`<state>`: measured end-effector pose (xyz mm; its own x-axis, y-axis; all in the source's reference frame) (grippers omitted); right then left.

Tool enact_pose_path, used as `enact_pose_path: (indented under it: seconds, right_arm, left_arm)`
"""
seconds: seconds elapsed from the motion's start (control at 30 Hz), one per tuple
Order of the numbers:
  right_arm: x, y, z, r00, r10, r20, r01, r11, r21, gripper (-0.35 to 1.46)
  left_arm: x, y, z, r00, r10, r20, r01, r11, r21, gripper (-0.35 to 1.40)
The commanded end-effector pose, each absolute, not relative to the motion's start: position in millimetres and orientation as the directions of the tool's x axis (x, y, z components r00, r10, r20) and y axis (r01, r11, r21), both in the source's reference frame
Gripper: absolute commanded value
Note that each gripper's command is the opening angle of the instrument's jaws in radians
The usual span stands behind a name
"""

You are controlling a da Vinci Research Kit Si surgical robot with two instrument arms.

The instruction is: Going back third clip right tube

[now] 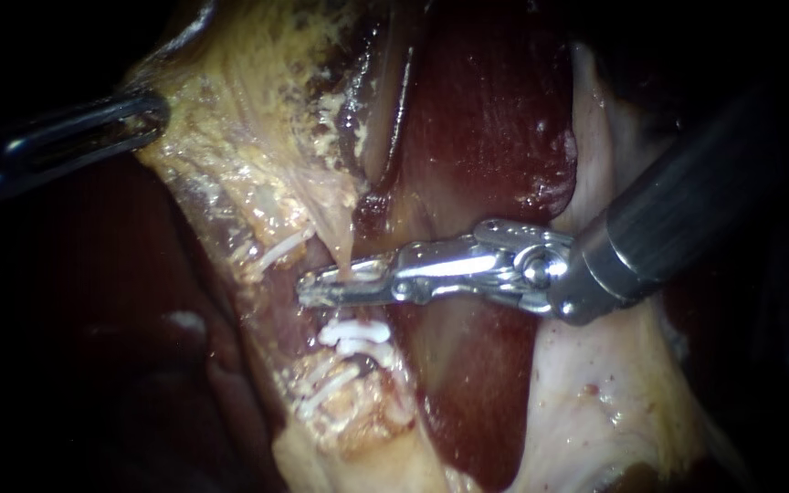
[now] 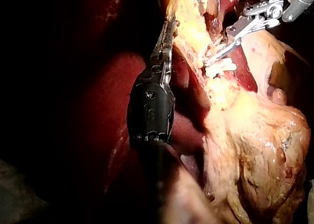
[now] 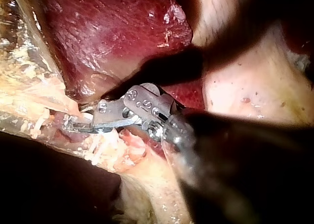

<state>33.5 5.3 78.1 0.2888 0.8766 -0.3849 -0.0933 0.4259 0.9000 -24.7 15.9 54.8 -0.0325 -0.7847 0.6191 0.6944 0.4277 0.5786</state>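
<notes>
Nearest the lens, my right instrument [image 1: 344,288] reaches in from the right across the liver [image 1: 486,119]. Its wrist is held level and its jaws are slightly parted, with a pale strand of tissue [image 1: 349,251] running down between them. White clips [image 1: 354,333] sit on the tube [image 1: 314,318] just below the tip; which tube is the right one is unclear. Backing out cleanly likely means keeping the jaws apart and drawing straight along the shaft, clear of the clips. My left instrument [image 1: 143,114] rests at the yellow tissue's [image 1: 230,110] outer edge, and whether it grips cannot be told.
</notes>
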Motion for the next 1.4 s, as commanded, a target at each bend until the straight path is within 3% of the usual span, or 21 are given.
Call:
enact_pose_path:
  seconds: [0.03, 0.27, 0.47, 0.57, 1.0, 1.4]
  right_arm:
    - [33.5, 5.3, 78.1, 0.288, 0.879, -0.379, -0.095, 0.42, 0.902, -0.35]
    - [33.5, 5.4, 78.1, 0.288, 0.879, -0.379, -0.096, 0.42, 0.902, -0.31]
    - [33.6, 5.3, 78.1, 0.287, 0.879, -0.38, -0.096, 0.421, 0.902, 0.41]
    - [33.6, 5.3, 78.1, 0.286, 0.867, -0.408, -0.096, 0.449, 0.888, 0.53]
    - [30.7, 5.1, 77.7, 0.273, 0.795, -0.543, -0.064, 0.578, 0.814, 0.6]
    - [29.4, 5.1, 77.7, 0.266, 0.795, -0.545, -0.065, 0.579, 0.813, 0.6]
  left_arm:
    - [-24.7, 15.9, 54.7, -0.032, -0.784, 0.619, 0.694, 0.428, 0.578, -0.35]
    - [-24.7, 15.9, 54.7, -0.032, -0.784, 0.619, 0.695, 0.428, 0.578, -0.35]
    - [-24.6, 15.8, 54.7, -0.032, -0.784, 0.62, 0.694, 0.428, 0.578, -0.35]
    - [-24.6, 15.8, 54.7, -0.032, -0.784, 0.62, 0.694, 0.428, 0.578, -0.35]
    - [-24.6, 15.8, 54.7, -0.033, -0.784, 0.62, 0.696, 0.427, 0.577, -0.35]
    - [-24.6, 15.8, 54.7, -0.033, -0.784, 0.62, 0.696, 0.427, 0.577, -0.35]
